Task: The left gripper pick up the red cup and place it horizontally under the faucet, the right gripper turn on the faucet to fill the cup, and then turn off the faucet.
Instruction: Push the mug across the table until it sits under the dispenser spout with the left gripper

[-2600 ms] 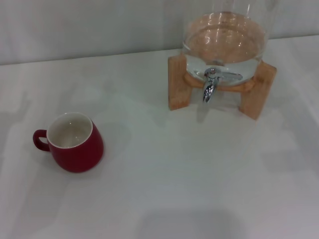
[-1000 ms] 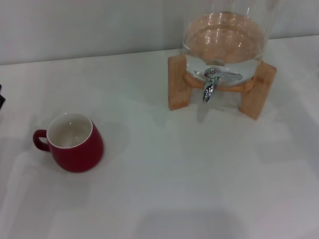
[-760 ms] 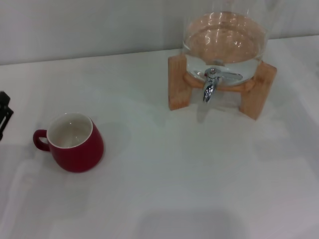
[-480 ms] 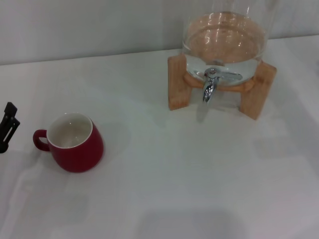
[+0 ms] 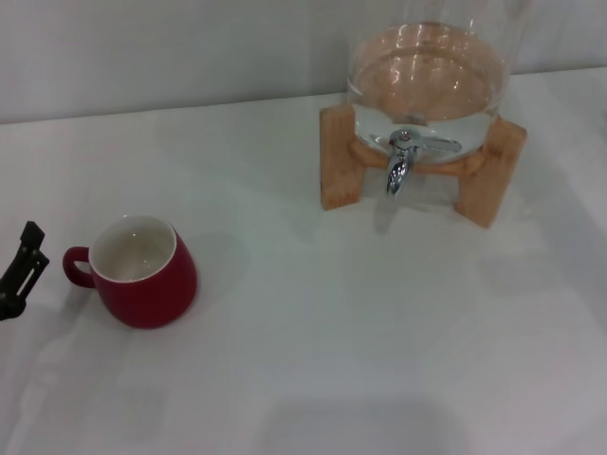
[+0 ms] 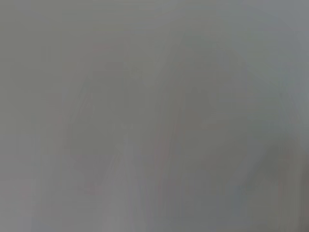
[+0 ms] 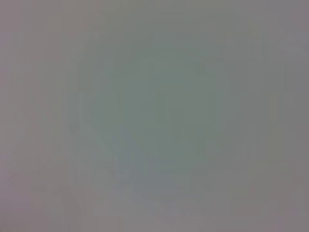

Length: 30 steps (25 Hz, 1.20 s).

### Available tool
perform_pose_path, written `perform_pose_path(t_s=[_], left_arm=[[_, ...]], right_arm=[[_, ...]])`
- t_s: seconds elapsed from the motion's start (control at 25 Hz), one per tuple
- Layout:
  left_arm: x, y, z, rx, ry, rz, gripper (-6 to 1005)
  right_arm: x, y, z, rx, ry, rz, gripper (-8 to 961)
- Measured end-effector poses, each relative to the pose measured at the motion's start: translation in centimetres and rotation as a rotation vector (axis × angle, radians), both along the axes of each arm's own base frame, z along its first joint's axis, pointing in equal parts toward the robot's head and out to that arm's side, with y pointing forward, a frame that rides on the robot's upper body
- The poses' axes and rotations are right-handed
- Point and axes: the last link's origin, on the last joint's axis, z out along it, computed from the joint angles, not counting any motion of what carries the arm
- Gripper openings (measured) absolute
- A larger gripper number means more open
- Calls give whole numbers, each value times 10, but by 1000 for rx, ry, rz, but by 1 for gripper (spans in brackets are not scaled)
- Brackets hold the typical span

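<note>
Red cup (image 5: 142, 273): upright on table (image 5: 313, 332).
Left hand (image 5: 21, 270): near cup handle; cannot tell whether parted.
Faucet (image 5: 399, 164): untouched.

I saw the red cup (image 5: 139, 272) upright, handle facing left, well apart from the chrome faucet (image 5: 399, 161).

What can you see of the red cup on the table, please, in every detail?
The squat, rounded dark-red ceramic cup has a glossy outside, a white inside that looks empty, and a small red loop handle on its side toward the robot's left. It stands upright on the white table, mouth up, far from the chrome faucet. Nothing grips it: the black left claw is close beside the handle, apparently not touching.
</note>
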Motion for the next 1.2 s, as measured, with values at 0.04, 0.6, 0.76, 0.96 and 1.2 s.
perform_pose_path(t_s=[0.04, 0.6, 0.76, 0.96, 1.2], left_arm=[[0, -1, -1, -3, 0, 1, 879], [-13, -18, -6, -30, 3, 50, 879], [-18, -21, -7, -43, 11, 73, 879], [-19, -20, -9, -51, 17, 83, 879], [-23, -17, -12, -75, 29, 110, 879]], right_arm=[[0, 1, 0, -1, -1, 0, 674], [-3, 6, 3, -6, -9, 5, 673], [-3, 6, 2, -8, -10, 6, 673], [-3, 6, 2, -9, -10, 7, 673], [-2, 5, 2, -9, -11, 7, 673]])
